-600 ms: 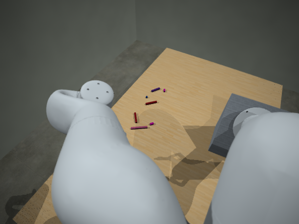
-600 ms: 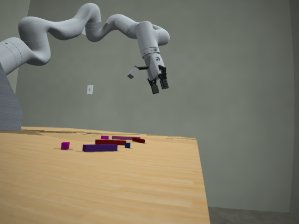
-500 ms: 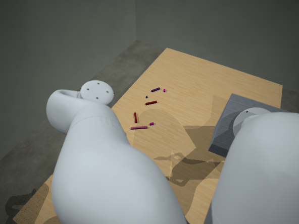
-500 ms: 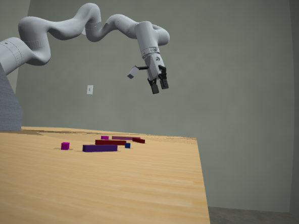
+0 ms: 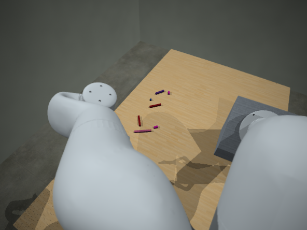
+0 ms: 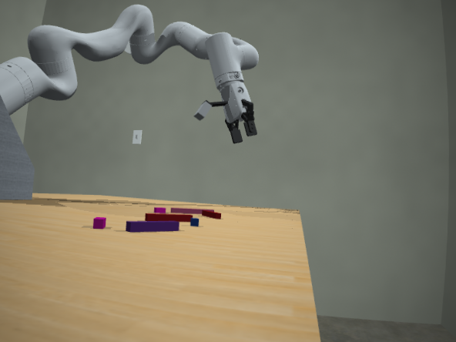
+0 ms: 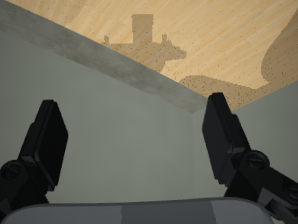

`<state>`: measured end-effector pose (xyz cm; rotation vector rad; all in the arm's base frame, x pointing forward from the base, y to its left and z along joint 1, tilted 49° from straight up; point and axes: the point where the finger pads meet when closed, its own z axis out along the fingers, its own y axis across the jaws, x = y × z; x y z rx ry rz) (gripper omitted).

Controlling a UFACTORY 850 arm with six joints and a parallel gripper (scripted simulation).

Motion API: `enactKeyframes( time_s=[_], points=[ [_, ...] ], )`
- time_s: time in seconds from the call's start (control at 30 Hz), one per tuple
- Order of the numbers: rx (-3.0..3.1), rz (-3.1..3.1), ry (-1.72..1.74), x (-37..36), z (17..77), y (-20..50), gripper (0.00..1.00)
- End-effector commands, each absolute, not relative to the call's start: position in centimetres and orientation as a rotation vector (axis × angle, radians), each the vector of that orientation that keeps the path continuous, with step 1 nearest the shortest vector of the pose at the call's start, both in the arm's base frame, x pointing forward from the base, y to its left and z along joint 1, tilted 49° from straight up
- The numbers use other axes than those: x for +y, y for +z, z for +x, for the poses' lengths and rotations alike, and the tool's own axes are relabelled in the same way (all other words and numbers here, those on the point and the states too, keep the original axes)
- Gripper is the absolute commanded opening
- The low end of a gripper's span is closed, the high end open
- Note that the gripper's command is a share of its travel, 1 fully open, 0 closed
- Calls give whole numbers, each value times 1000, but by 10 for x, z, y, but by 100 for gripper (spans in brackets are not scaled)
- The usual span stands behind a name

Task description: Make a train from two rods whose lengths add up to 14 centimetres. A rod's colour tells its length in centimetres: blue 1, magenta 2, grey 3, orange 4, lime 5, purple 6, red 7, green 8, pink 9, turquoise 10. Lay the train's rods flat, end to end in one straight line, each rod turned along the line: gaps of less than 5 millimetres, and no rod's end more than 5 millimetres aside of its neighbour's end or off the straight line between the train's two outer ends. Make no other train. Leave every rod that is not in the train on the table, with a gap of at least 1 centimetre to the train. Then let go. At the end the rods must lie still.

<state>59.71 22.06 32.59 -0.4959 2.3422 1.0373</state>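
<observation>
Two red rods (image 5: 155, 105) (image 5: 139, 120) lie apart on the wooden table (image 5: 207, 85) (image 6: 192, 277) at different angles; in the exterior view they show as one long rod (image 6: 169, 217) and one short end (image 6: 211, 214). A purple rod (image 5: 159, 91) (image 6: 152, 226), a pink rod (image 5: 142, 131) (image 6: 186, 210), a blue cube (image 5: 150, 99) (image 6: 194, 222) and two magenta pieces (image 5: 168, 92) (image 6: 99, 222) (image 5: 155, 127) (image 6: 159, 209) lie around them. My gripper (image 6: 243, 135) (image 7: 133, 114) is open and empty, high above the table near its edge. The wrist view shows my open fingers, the table edge, floor, grey wall and the gripper's shadow.
The grey base block (image 5: 238, 116) (image 6: 11, 165) stands at one side of the table. The arm's white links fill the front of the top view and hide the gripper there. The table's edge (image 7: 133, 63) drops to the grey floor beside the rods.
</observation>
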Motion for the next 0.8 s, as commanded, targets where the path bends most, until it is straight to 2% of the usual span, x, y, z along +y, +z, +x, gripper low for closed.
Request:
enactKeyframes(
  time_s=[0.0, 0.77],
  points=[
    [2342, -493, 1037, 220, 598, 326, 100],
    [2660, 204, 1224, 158, 631, 208, 100]
  ],
)
